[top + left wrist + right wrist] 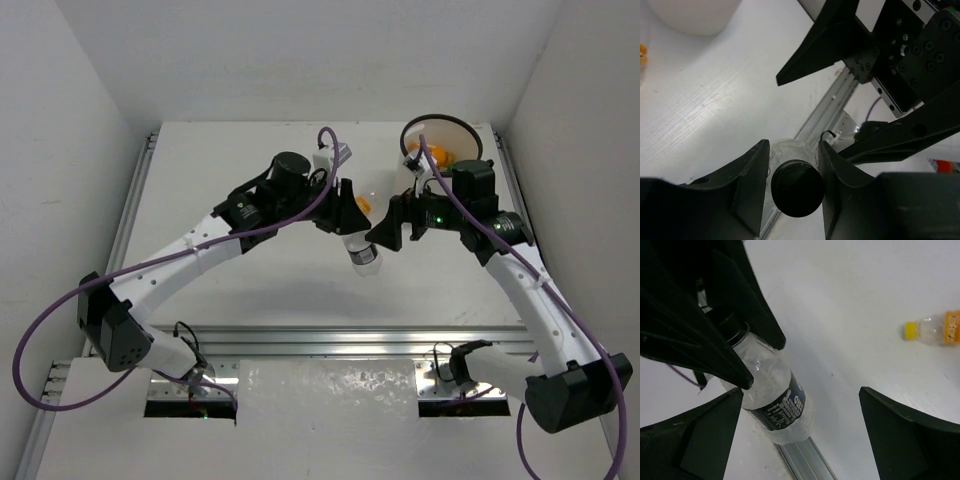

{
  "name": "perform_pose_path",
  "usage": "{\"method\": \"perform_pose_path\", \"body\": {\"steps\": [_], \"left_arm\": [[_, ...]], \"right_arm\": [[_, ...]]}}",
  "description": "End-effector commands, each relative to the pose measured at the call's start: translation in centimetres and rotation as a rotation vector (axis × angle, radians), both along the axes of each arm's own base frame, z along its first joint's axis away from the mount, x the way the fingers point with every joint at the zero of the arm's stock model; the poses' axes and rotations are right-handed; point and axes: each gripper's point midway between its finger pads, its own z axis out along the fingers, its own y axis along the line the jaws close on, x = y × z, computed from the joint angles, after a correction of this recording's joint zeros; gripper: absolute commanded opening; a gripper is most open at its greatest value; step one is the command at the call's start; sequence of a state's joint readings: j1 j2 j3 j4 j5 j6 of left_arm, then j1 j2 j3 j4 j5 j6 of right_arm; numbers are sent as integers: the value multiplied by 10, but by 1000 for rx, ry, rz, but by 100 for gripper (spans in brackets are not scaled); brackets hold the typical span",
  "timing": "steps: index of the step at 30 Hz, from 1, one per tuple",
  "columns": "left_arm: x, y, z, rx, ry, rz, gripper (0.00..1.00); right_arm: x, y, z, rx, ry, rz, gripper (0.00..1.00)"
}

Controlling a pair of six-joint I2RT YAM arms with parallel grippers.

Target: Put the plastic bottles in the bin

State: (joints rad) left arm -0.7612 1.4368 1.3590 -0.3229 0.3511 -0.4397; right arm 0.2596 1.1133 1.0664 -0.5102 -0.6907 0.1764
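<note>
Above table, clear bottle (364,255) hanging cap-up, left jaws clamping neck, right jaws spread.

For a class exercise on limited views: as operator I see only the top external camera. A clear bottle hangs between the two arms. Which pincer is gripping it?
Observer: The left pincer. Its wrist view shows both fingers closed on the capped end of the clear bottle, beside the black cap.
Operator: And the right one?
Observer: The right pincer is open wide, with the bottle's body between its spread fingers.
Operator: Any bottle lying on the table?
Observer: Yes, a small bottle with a yellow cap and orange label lies on its side on the table.
</note>
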Motion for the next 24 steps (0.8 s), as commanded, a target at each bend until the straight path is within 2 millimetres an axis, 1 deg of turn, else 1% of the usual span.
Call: {"method": "perform_pose_path", "body": {"steps": [1,3,4,5,6,7,8,9,10,12,13,14,15,16,17,18,19,20,21,22,23,24], "left_arm": [[-29,-11,53,-174,-47,-163,0],[-34,-12,62,-213,-44,-188,0],[-34,-13,69,-236,-56,-195,0],[-31,-12,71,-242,-60,-183,0],[-28,-11,74,-250,-62,-171,0],[-21,-7,79,-268,-74,-150,0],[-16,-5,78,-275,-67,-136,0],[-13,-2,85,-312,-64,-131,0],[-5,6,88,-330,-65,-110,0],[2,11,96,-383,-75,-94,0],[4,14,99,-394,-80,-89,0],[3,14,101,-402,-84,-94,0],[6,14,100,-398,-77,-75,23],[10,15,102,-395,-73,-50,44],[17,18,100,-379,-76,-7,65],[36,29,85,-310,-43,139,99],[44,41,73,-235,-20,231,100],[59,52,80,-231,-60,331,100],[75,82,66,-145,-50,526,100],[81,99,59,-106,-49,619,100],[88,127,46,-36,-42,771,100],[85,141,49,-29,-55,826,100]], "right_arm": [[-23,22,11,36,-66,191,99],[-32,33,14,59,-81,254,98],[-41,39,12,84,-66,287,98],[-44,44,18,118,-88,326,98],[-54,48,22,157,-77,387,97],[-56,50,21,166,-64,390,97],[-56,50,20,169,-57,393,96],[-59,51,16,178,-34,398,96],[-60,51,14,179,-31,402,96],[-62,51,8,181,-10,402,94],[-56,51,7,174,-26,377,77],[-51,49,4,163,-31,345,63],[-45,48,3,153,-34,305,50],[-32,44,4,123,-71,234,0],[-19,39,6,96,-90,150,0],[-7,34,11,92,-80,55,0],[26,11,15,26,-90,-180,0],[40,-7,2,-43,-77,-298,0],[60,-28,0,-114,-47,-441,0],[69,-39,-1,-147,-21,-499,0],[86,-56,22,-144,-35,-585,0],[91,-68,18,-188,-1,-630,0]]}}
